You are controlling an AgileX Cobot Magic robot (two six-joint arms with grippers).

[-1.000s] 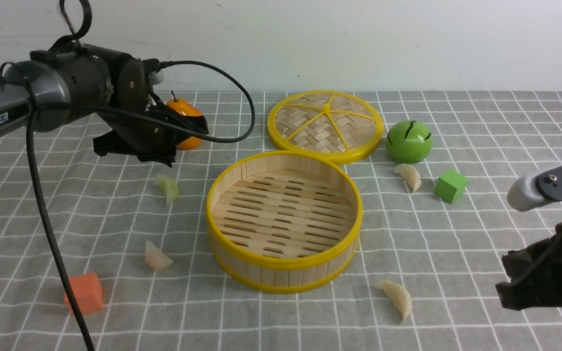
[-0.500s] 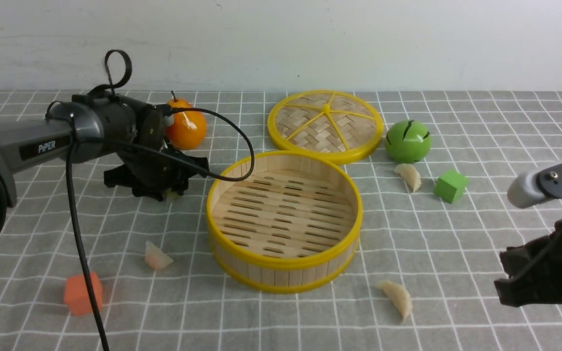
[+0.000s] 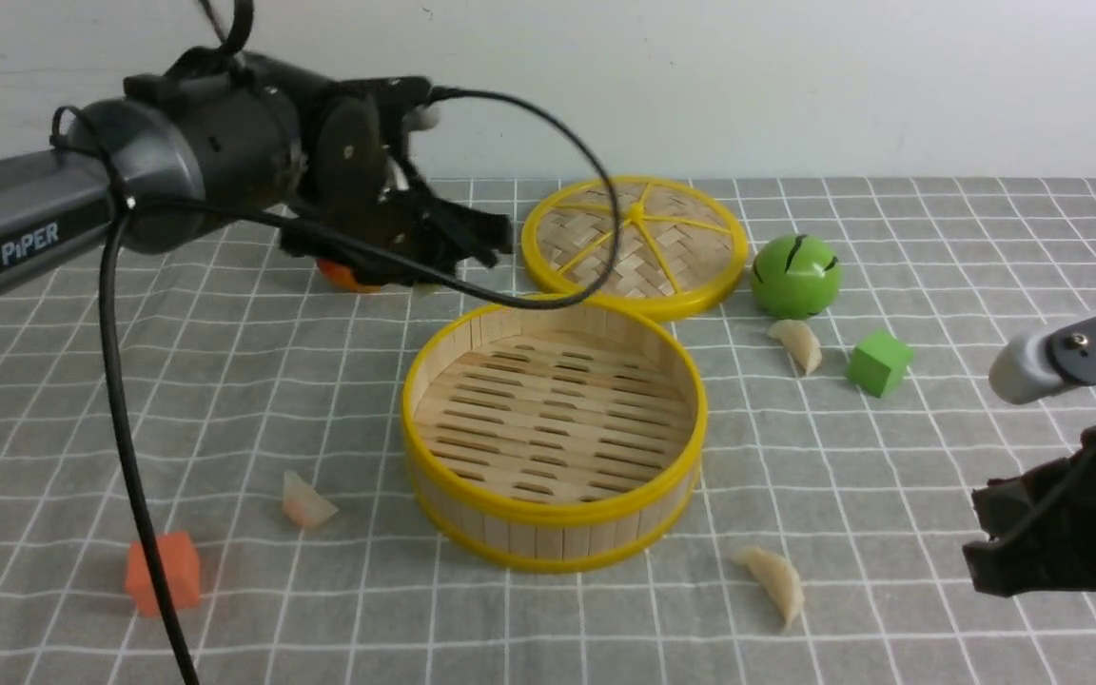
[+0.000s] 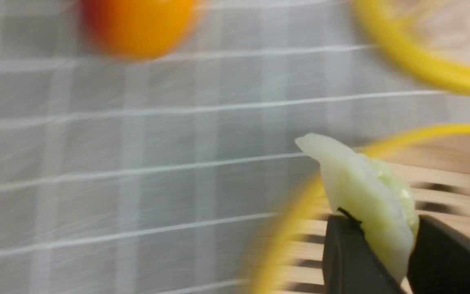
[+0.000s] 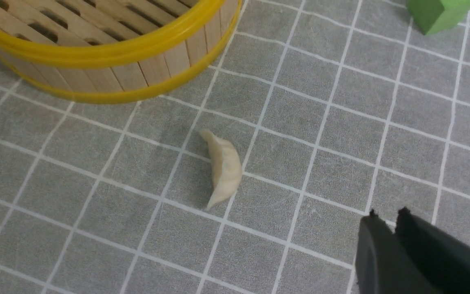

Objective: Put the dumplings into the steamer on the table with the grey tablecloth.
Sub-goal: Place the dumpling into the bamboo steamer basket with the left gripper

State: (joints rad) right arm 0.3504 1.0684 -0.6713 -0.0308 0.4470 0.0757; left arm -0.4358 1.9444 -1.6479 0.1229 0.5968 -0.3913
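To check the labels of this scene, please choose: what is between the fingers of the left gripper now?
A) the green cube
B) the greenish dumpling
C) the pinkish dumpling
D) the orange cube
B: the left wrist view shows the greenish dumpling pinched between the dark fingers of the left gripper, while the pinkish dumpling and both the orange cube and the green cube lie on the tablecloth.

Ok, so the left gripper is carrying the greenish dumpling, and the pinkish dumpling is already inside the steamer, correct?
Not quite: the pinkish dumpling lies on the grey tablecloth, outside the steamer, as the front view shows.
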